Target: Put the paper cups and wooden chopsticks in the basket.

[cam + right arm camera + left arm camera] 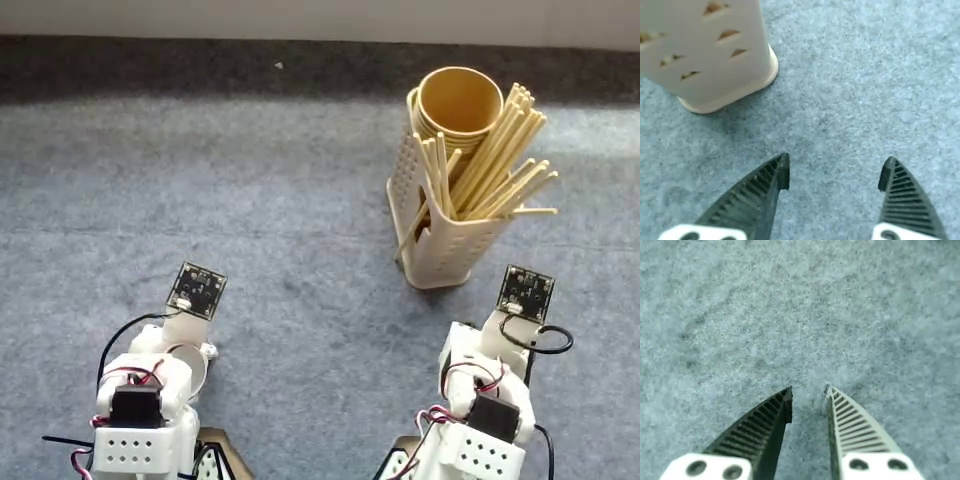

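Observation:
A cream perforated basket point(445, 245) stands upright at the back right of the grey cloth. A stack of yellow paper cups point(460, 100) sits in its far side. A bundle of wooden chopsticks point(500, 160) leans out of it toward the right. My right gripper point(836, 161) is open and empty over bare cloth, just in front of the basket's base point(715, 55). My left gripper point(807, 389) hovers over bare cloth with only a narrow gap between its fingers and nothing in it. Both arms are drawn back at the near edge.
Grey felt cloth point(250, 200) covers the table. A dark strip point(200, 65) runs along the far edge. The left arm point(150, 390) and right arm point(490, 390) stand side by side at the front, with open cloth between them.

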